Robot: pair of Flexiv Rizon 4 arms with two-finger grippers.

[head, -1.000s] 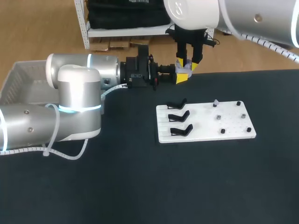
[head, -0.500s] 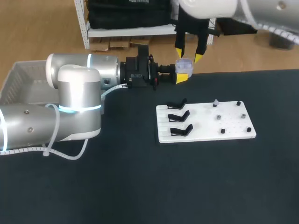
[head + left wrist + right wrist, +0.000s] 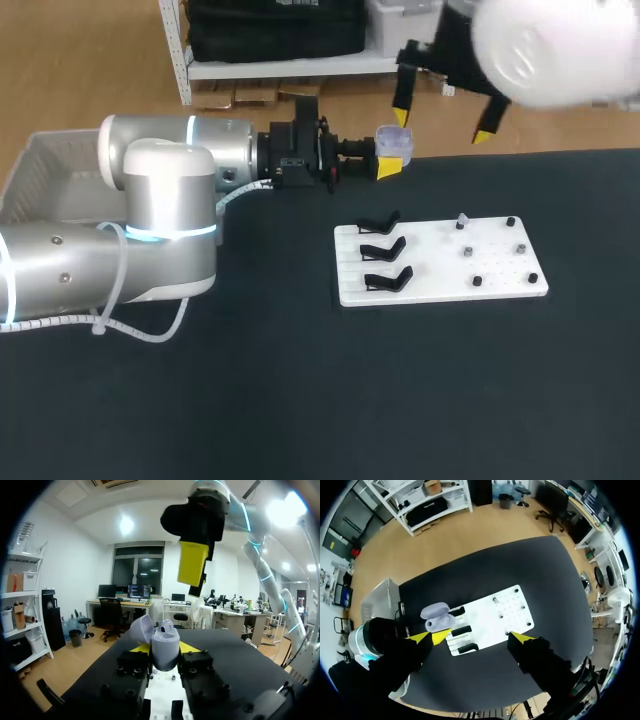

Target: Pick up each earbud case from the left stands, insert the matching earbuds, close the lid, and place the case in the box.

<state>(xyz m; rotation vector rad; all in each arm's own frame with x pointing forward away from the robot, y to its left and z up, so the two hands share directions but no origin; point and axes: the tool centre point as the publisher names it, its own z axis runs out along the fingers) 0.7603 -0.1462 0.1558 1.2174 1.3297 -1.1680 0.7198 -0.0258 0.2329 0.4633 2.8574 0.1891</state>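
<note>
Head view: the left end effector (image 3: 390, 157) is gripping the pale lilac, rounded plastic earbud case (image 3: 393, 139) between its yellow tips, the lid standing open, at the far edge of the black table (image 3: 300, 400). The right end effector (image 3: 442, 126) is hanging above and beside the case, its fingers spread wide and holding nothing.

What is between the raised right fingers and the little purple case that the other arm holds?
Nothing visible. The right fingers hang open above the earbud case and off to one side, with only open air between them. The left fingers grip the case from two sides, with its lid open.
</note>
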